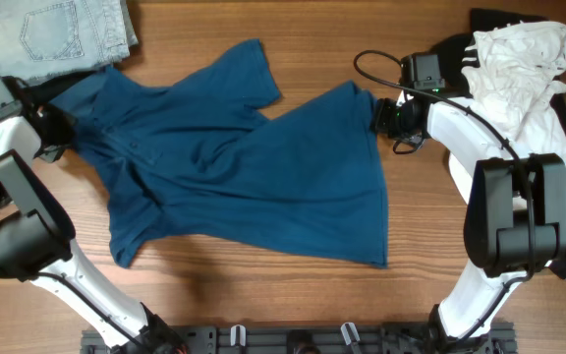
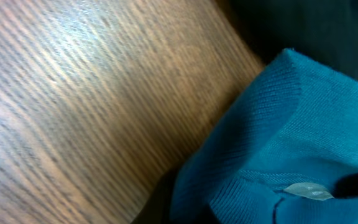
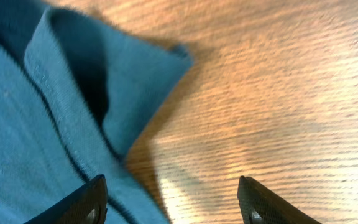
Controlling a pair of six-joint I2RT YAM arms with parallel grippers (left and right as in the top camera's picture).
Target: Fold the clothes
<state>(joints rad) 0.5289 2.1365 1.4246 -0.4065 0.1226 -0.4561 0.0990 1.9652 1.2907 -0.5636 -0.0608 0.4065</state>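
The left gripper (image 1: 55,133) is pressed together at the collar of the large dark blue short-sleeved shirt of soft plain cloth (image 1: 244,177). It seems to be pinching it, though its fingers are mostly hidden. The right gripper (image 3: 174,202) stands spread at the shirt's hem corner, gripping nothing. The shirt lies rumpled across the middle of the brown wooden table (image 1: 293,305), between folded pale blue denim (image 1: 62,34) and a crumpled white garment (image 1: 519,69).

The dark blue shirt (image 1: 254,177) lies spread out, rumpled, collar leftward.

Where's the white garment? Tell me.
Overhead view, top right corner: the white garment lies crumpled, right of the blue shirt, beyond the right arm.
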